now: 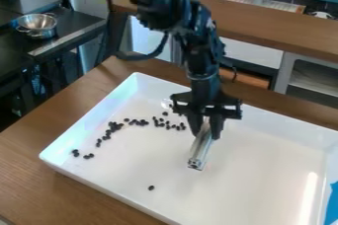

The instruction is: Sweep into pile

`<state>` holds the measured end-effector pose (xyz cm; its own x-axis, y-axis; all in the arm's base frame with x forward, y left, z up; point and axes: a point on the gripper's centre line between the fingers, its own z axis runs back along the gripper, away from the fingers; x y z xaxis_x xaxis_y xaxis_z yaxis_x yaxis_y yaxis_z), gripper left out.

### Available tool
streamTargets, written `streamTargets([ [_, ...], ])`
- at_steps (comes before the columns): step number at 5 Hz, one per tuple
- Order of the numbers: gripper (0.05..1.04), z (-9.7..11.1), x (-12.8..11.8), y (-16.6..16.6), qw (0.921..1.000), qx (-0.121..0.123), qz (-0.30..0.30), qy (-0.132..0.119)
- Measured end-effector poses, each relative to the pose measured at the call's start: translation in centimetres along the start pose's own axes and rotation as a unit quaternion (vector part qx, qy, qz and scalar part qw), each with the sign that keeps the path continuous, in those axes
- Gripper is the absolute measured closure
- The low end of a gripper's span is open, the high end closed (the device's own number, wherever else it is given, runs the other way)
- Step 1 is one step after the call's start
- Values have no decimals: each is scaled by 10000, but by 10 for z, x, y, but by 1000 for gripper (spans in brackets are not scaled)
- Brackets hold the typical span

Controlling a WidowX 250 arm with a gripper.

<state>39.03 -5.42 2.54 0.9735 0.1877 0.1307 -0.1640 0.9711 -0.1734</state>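
The black gripper (pixel 206 130) hangs over the middle of a white tray (pixel 264 169), its fingers closed around a silvery metal tool (pixel 200 151). The tool slants down toward the front left, its lower end low over or on the tray floor; I cannot tell which. Small dark beans (pixel 113 126) lie scattered left of the gripper, in a loose curved band from beside the gripper toward the tray's left corner. A lone dark bean (pixel 151 187) lies apart, to the front left of the tool.
The tray's raised walls surround the work area on a wooden table (pixel 33 179). Something blue (pixel 332 204) is at the tray's right edge. A metal bowl (pixel 37 24) stands on a dark counter at the upper left, and a wooden counter (pixel 277 29) runs behind.
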Motion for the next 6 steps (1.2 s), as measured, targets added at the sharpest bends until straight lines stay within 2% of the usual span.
streamTargets([
  [1,713,-18,13,2,9997,222,127,3],
  [3,713,-29,23,5,9992,350,203,-54],
  [5,713,-27,29,17,9993,258,256,-122],
  [6,713,-24,35,36,9990,242,350,-163],
])
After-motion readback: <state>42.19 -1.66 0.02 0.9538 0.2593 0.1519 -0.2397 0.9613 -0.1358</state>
